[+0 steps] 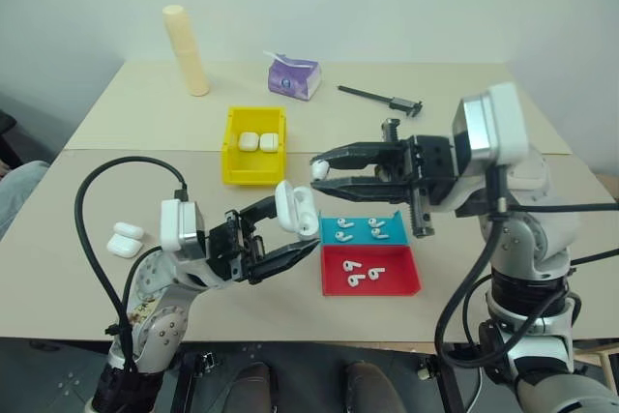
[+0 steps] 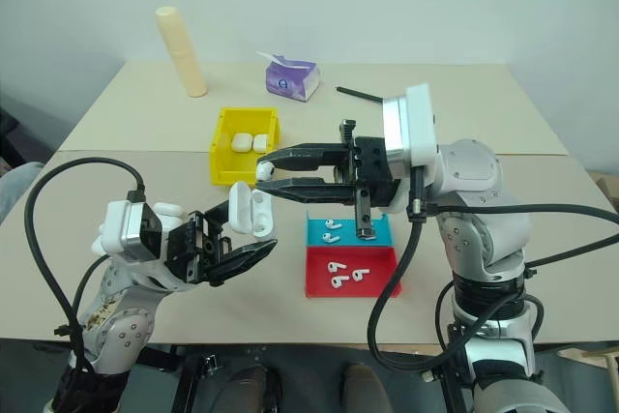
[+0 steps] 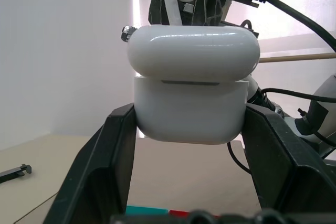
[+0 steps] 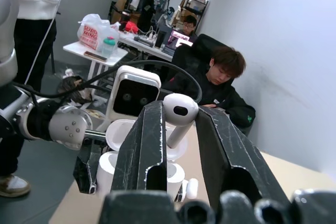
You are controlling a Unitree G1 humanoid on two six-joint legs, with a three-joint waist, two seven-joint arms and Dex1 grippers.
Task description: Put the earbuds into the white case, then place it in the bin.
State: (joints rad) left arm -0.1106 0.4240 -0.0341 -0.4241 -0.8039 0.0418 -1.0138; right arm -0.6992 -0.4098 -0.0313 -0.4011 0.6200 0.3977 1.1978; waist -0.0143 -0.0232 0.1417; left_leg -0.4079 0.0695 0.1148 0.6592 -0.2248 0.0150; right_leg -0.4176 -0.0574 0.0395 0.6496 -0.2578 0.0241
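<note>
Two claws meet in mid-air above the worktop [image 1: 116, 171], near the yellow bin [image 1: 253, 145]. Left claw [image 1: 290, 244] is clamped on the body of the white case [image 1: 297, 210], lid flipped open, well mouth turned toward the other arm. Right claw [image 1: 319, 170] pinches one earbud [image 1: 318, 169] at its tips, bulb outermost, stem pointing down; it sits just above and beside the open case, not yet in it.

Step in hand, as judged: seat this bud in a well.
- Line the stem up with the well axis before closing the gap; a skewed stem will likely catch the rim.
- Keep the case hand steady and let only the bud hand travel.
- Release only once the bud is seated, or it may drop.
- Wrist view shows the lid close to the incoming claw; approach from the open side.

More buds wait in the teal tray [image 1: 394, 217] and red tray [image 1: 404, 273]. Bin already holds two closed cases.
</note>
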